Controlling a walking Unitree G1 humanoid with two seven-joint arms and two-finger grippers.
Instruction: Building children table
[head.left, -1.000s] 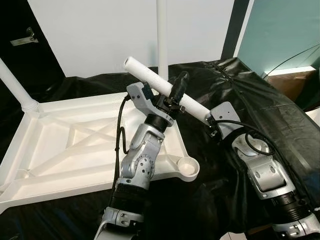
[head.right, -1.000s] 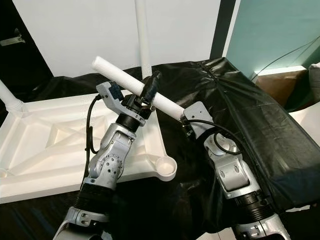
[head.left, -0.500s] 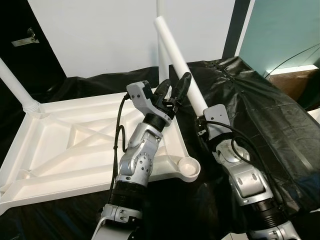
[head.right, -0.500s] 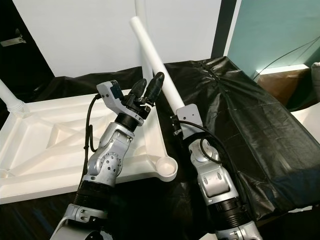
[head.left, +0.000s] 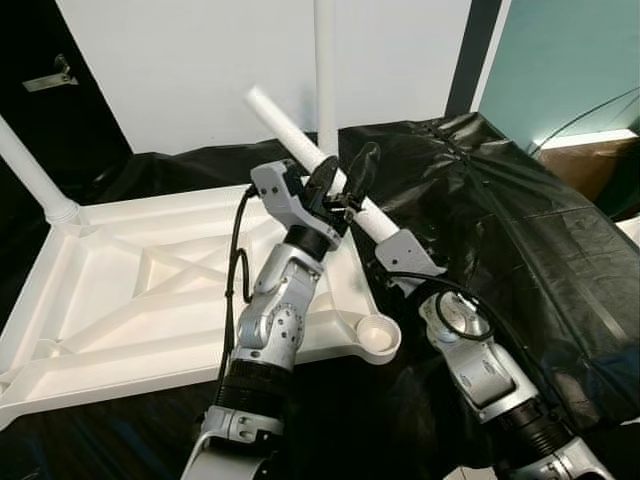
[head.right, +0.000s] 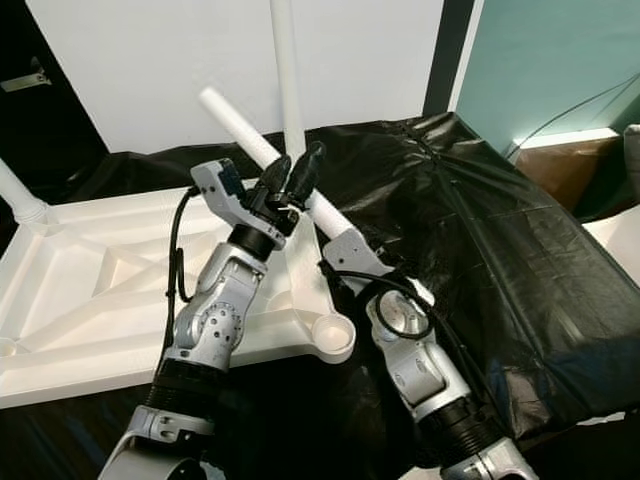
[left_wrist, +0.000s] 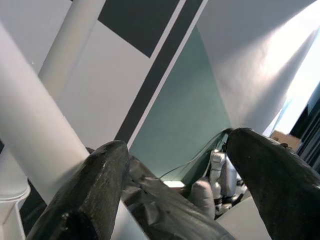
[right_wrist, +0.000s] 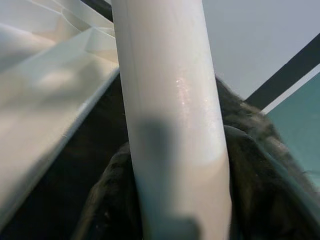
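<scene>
Tilted lower than half a second ago, the loose white table leg (head.left: 300, 148) now slants up and to the left across the upturned white tabletop (head.left: 130, 290), its free end pointing at the white wall (head.left: 200, 70). At the far left corner of the tabletop, one fitted leg (head.left: 30, 170) stands in its socket; another fitted leg (head.left: 324, 70) rises upright at the back corner. The near right corner socket (head.left: 378, 335) is open and unfilled. The left gripper (head.left: 343, 180) is raised beside the loose leg with its two black fingers (left_wrist: 95, 190) spread apart, one lying against the leg. The right gripper (head.left: 385, 240) is clamped around the leg's lower end, holding it above the black plastic sheet (head.left: 500, 220).
</scene>
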